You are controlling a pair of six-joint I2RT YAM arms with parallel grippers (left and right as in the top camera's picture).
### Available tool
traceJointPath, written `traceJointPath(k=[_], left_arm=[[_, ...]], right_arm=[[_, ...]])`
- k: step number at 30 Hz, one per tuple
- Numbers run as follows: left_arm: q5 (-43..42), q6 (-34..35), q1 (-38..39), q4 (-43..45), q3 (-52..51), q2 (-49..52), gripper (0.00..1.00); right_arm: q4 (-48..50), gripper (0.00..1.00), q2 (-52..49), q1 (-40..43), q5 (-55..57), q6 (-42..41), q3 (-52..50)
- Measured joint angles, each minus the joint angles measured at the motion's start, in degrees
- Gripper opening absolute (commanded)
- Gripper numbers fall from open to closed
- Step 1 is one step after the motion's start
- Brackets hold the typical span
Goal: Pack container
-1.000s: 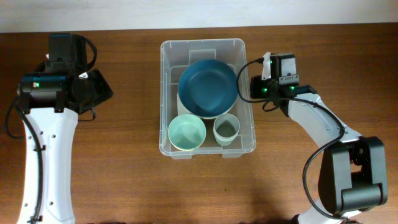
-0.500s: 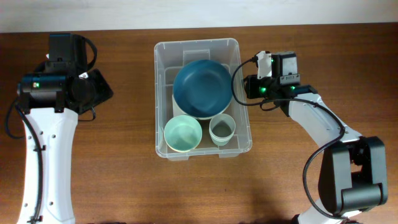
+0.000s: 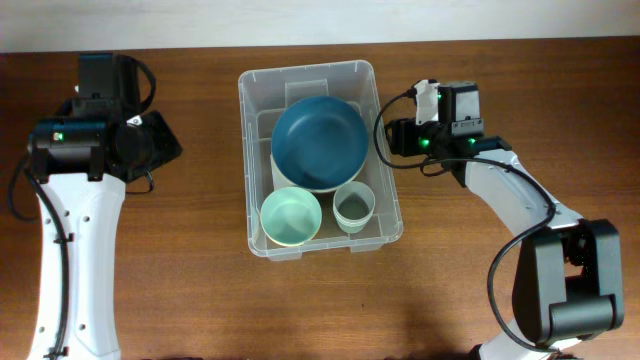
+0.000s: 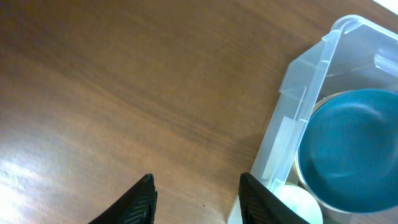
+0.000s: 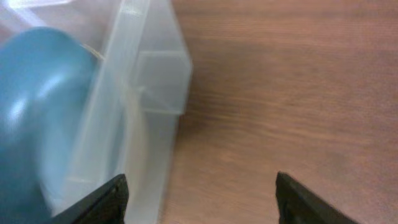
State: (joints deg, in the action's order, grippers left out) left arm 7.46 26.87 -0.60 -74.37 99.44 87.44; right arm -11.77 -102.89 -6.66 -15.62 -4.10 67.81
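The container (image 3: 305,66), a large clear plastic bin, stands in the middle of the table. It holds a dark blue bowl (image 3: 320,143) resting on a cream dish, a mint green bowl (image 3: 291,216) and a small grey-green cup (image 3: 354,207). My right gripper (image 3: 385,140) is open at the bin's right wall. In the right wrist view the container (image 5: 155,81) fills the left side and the right gripper (image 5: 202,199) grips nothing. My left gripper (image 3: 165,148) is open over bare wood well left of the bin; the left wrist view shows the left gripper (image 4: 196,186) empty.
Brown wooden table (image 3: 500,300) all around the bin. A pale wall strip runs along the far edge (image 3: 320,20). The left wrist view shows the container's corner (image 4: 311,81) and the blue bowl (image 4: 354,143) at right.
The container with its bowls has slid to the left. My right gripper has opened and let go of the bin's right rim. The left arm has not moved.
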Motion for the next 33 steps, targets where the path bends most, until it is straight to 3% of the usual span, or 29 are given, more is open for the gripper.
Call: traceJointPath(k=[3,6,7,8,21,28,33], left_arm=[[0.02,-3.63,0.26,2.89,0.0,0.24,0.45],[0.28,-7.04,0.44,5.81,0.0,1.49,0.47],[0.44,-8.98,0.44,6.99,0.0,2.64,0.58],[0.46,-9.92,0.44,7.26,0.0,3.54,1.0],[3.48,-15.17,0.46,5.81,-0.02,15.17,1.0],[2.69,-15.37,0.46,3.48,-0.09,14.67,1.0],[2.4,-15.61,1.11,4.63,-3.58,7.89,1.0]], right_arm=[[-1.11,0.98,0.0,1.6,4.55,-0.5,0.35],[-3.87,0.99,0.02,3.82,6.82,-1.27,1.79],[-4.92,0.99,0.04,5.64,7.76,-1.62,2.78],[-4.98,0.99,0.04,5.9,7.96,-1.66,2.89],[-12.07,0.99,2.73,12.59,9.46,-1.97,3.56],[-23.89,0.99,11.47,12.63,13.53,-3.65,3.67],[-29.38,0.99,18.18,12.63,14.8,-4.07,3.61]])
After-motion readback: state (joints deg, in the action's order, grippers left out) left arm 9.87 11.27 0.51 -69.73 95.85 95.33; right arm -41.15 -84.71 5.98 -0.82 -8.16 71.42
